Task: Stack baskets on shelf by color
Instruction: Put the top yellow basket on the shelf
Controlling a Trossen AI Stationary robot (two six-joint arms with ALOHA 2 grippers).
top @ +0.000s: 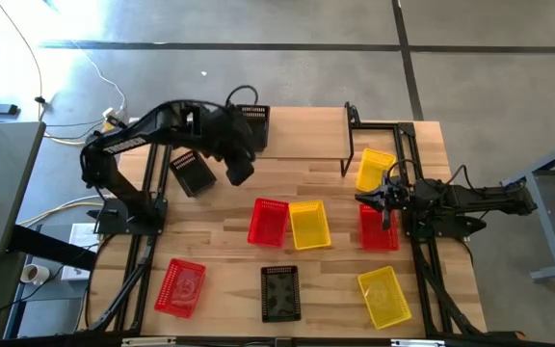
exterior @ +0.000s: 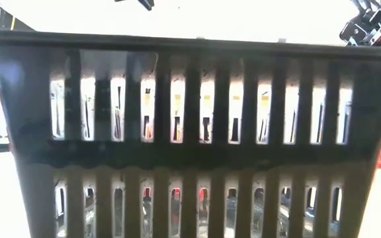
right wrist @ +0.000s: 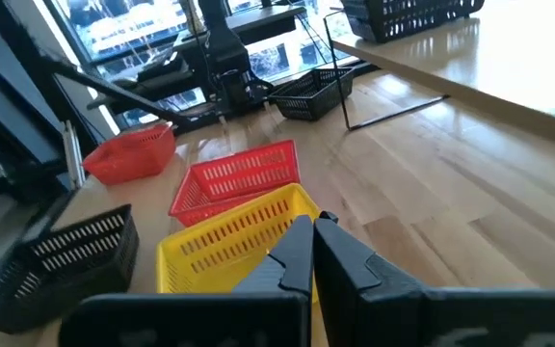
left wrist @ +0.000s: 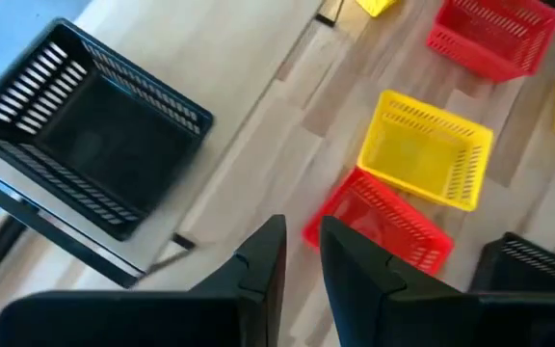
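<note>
A: High view first. We are seeing the left gripper (top: 240, 171) hanging with nothing in it, just off the shelf (top: 302, 135) front. Our wrist view shows its fingers (left wrist: 263, 265) nearly together, a thin gap between them, gripping nothing.

B: And the baskets near it?

A: One black basket (top: 255, 123) is sitting on the shelf end just behind the gripper. Another black one (top: 192, 172) is lying on the table beside it, toward the arm's base. A red basket (top: 268, 221) and a yellow basket (top: 308, 224) are touching side by side a little ahead of it.

B: Where are we placing the right gripper (top: 385, 198)?

A: It is hovering over a second red basket (top: 378, 230), with its fingers (right wrist: 295, 253) closed, holding nothing. A yellow one (top: 375, 169) is lying just beyond it, by the shelf's other end.
</note>
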